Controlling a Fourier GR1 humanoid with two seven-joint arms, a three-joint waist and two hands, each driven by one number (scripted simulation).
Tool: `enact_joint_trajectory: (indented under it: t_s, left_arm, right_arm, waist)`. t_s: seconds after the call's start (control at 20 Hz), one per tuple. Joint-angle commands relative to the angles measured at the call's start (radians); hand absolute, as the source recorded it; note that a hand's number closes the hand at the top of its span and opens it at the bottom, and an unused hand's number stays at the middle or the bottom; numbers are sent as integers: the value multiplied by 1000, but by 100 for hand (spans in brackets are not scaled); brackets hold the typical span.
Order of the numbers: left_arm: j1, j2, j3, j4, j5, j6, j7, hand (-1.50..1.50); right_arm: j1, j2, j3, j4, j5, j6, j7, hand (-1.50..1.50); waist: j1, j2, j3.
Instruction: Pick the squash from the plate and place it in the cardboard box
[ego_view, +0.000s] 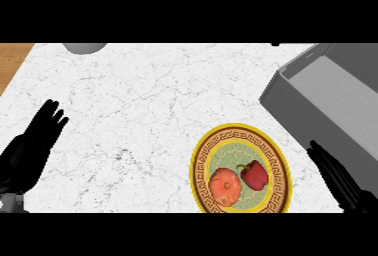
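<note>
Orange, round and ribbed, the squash (224, 186) is seen on the plate (204, 152), without a clear long axis; both hands, left hand (33, 145) and right hand (341, 177), are held open.

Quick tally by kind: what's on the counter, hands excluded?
Plate: 1
Squash, orange: 1
Red pepper: 1
Box, grey: 1
Grey round thing at the far edge, cut off: 1
Total: 5

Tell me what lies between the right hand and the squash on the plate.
In the head view, the red pepper and the plate's yellow rim lie between the right hand and the orange squash; then bare counter.
</note>
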Motion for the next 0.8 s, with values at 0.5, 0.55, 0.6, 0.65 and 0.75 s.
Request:
enact_joint_trajectory:
  t_s: [0.5,0.55,0.6,0.65,0.75]
  left_arm:
    - [-49,0,19,31,10,-47,20,0]
    - [-98,-18,15,65,-5,-26,26,0]
    - [-80,-16,12,-8,-4,5,85,0]
    - [-61,8,51,56,11,-60,22,0]
    - [-73,-5,51,71,13,-61,39,0]
  right_arm:
    - [-371,186,239,-146,19,515,899,-150]
    - [-404,258,313,-46,72,489,912,-150]
    - [-449,280,265,-14,29,516,930,-150]
    - [-460,299,274,-1,34,530,958,-150]
    - [-506,298,190,61,-16,558,925,-150]
  waist:
    - [21,4,5]
    - [17,5,6]
    - [20,3,7]
    - [16,3,7]
    - [12,4,7]
